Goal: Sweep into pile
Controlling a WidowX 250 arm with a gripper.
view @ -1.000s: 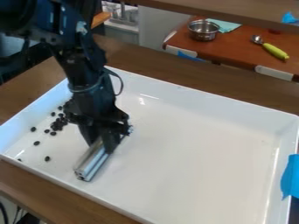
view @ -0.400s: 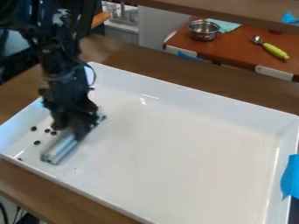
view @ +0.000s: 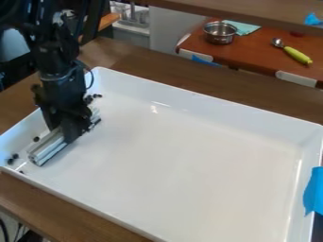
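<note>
See the black gripper [view: 67, 134] hanging down from the upper left, over the left side of the white tray [view: 189, 146]. See it clamped around the middle of a ribbed silver bar [view: 45, 153]. Find the bar low at the tray floor, just inside the left edge and running roughly alongside it, with one end toward the near left corner and the other toward the far left corner.

Count several small dark beans [view: 15, 156] around the bar. Find two side by side close to the near left corner, and another small dark speck a little along the near edge from there. Spot one more between the bar and the left edge. Notice a few close together beyond the bar's far end, near the far left corner.

See the tray resting on a brown wooden counter [view: 189, 90], with blue tape [view: 314, 191] over its right edge. Look past the far edge to a reddish-brown table [view: 262, 54], and find on it a steel pot [view: 219, 35], a teal cloth [view: 246, 29] just beside the pot, and a spoon [view: 294, 53] with a yellow-green handle, lying to the right. Notice a wooden shelf [view: 240, 10] crossing above, with a piece of blue material [view: 312, 20] at its right end. See dark cables [view: 5, 230] below the counter at the lower left.
</note>
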